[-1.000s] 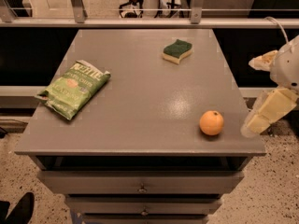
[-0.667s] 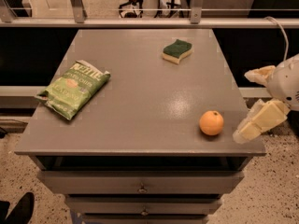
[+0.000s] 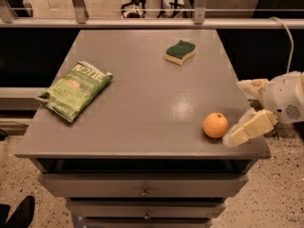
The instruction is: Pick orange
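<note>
The orange (image 3: 215, 125) is a small round fruit resting on the grey table (image 3: 142, 89) near its front right corner. My gripper (image 3: 235, 112) comes in from the right edge of the camera view, just right of the orange and at about its height. Its two cream fingers are spread apart: the lower finger (image 3: 249, 128) lies close beside the orange and the upper finger (image 3: 251, 86) is further back. Nothing is held between them.
A green chip bag (image 3: 76, 90) lies at the table's left side. A green-and-yellow sponge (image 3: 180, 52) sits at the back right. Drawers (image 3: 142, 191) are below the front edge. A metal railing (image 3: 142, 23) runs behind the table.
The gripper has moved left and slightly down, closing in on the orange from the right. The orange, sponge and chip bag have not moved.
</note>
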Tool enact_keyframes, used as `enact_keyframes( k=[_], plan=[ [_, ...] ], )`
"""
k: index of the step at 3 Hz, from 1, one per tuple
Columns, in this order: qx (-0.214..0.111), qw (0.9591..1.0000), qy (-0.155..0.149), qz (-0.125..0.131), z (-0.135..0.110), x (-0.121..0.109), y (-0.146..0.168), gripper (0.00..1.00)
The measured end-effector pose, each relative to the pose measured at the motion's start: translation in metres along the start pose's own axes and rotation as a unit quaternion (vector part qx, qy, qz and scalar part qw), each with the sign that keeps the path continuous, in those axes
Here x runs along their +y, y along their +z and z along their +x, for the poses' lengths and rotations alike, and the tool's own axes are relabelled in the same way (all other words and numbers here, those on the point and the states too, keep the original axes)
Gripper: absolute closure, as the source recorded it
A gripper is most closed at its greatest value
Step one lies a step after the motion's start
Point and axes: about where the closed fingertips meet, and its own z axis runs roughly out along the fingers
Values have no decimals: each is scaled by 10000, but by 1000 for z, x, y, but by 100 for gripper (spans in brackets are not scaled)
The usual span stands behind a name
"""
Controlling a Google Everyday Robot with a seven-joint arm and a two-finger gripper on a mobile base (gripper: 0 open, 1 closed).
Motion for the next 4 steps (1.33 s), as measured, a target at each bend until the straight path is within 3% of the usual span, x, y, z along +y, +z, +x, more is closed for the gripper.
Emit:
enact_keyframes(
  k=[2,4],
  plan=[
    [-432,9990,55,-116,8,11,20,0],
    [-636,9976,161,-233,14,24,34,57]
  ],
)
